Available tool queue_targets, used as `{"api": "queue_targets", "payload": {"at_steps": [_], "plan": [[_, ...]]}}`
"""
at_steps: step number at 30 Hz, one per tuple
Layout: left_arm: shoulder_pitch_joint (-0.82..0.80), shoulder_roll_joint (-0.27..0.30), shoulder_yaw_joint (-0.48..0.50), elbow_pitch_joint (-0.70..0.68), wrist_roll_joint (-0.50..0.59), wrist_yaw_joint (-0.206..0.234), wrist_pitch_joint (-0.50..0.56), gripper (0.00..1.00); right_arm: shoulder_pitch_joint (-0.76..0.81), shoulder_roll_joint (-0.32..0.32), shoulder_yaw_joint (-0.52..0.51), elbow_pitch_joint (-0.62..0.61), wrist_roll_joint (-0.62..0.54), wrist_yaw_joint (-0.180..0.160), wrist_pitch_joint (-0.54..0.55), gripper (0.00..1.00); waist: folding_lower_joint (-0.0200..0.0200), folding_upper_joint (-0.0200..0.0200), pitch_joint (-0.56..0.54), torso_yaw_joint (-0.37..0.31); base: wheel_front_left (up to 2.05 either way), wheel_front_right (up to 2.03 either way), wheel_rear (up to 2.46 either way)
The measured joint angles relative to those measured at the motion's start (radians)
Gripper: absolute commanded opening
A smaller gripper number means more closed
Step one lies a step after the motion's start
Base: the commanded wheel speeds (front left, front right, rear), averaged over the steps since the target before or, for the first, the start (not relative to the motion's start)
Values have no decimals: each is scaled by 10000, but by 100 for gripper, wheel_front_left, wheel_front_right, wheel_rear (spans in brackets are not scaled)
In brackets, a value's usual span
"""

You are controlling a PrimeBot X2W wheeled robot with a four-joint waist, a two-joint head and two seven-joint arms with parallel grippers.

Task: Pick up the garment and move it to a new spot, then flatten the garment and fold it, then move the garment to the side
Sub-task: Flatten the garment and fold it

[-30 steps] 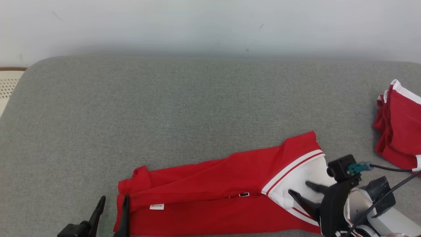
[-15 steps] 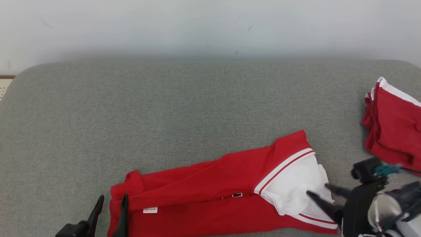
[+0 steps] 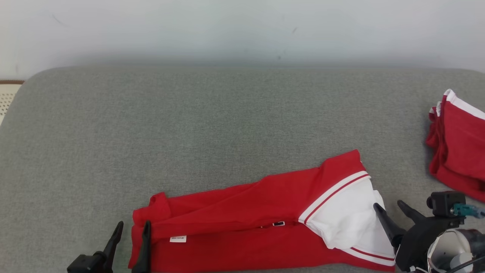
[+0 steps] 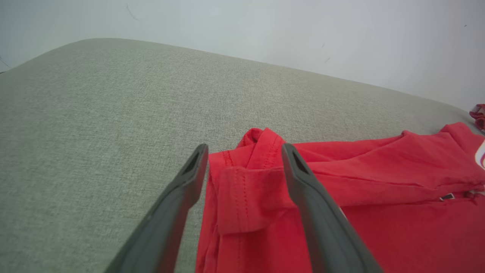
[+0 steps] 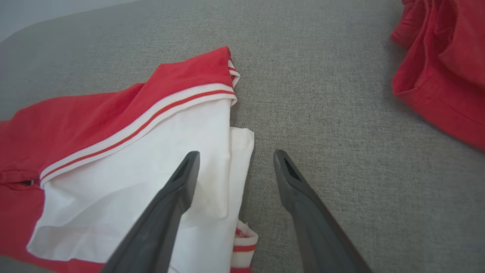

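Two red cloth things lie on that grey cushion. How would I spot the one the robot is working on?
On the grey cushion, look along the near edge: the red shirt lies there as a long strip, stretching from the left gripper to the right gripper. Unlike the bunched red pile at the far right, it shows a white panel edged with striped trim.

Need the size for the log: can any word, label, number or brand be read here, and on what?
White label on the red garment, near its left end: some print, too small to read.
Dark tag at the garment's middle seam: too small to tell whether it bears text.
No other text seen.
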Motion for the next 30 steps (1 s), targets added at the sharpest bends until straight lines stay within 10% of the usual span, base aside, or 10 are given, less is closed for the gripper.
{"api": "queue_targets", "payload": {"at_steps": [21, 24, 27, 28, 30], "plan": [[-169, 8, 44, -69, 259, -130, 0, 100, -795, 1034, 1174, 2652, 928, -75, -1743, 100, -1, 0, 453, 474, 0, 0, 0], [-169, 6, 13, -50, 257, -130, 0, 100, -950, 1083, 1751, 2685, 1237, -81, -1743, 50, -1, -1, 429, 509, 0, 0, 0], [-171, 6, -6, -31, 257, -130, 0, 100, -1108, 965, 2105, 2909, 1381, -77, -1812, 31, -1, -1, 404, 561, 0, 0, 0], [-172, 6, -8, -25, 257, -132, 0, 100, -1172, 936, 2159, 3045, 1404, -73, -1879, 4, -1, -1, 393, 576, 0, 0, 0], [-173, 6, 10, -21, 259, -134, 0, 100, -1273, 892, 2234, 3313, 1427, -38, -2025, 0, -2, -1, 376, 602, 0, 0, 0]]}}
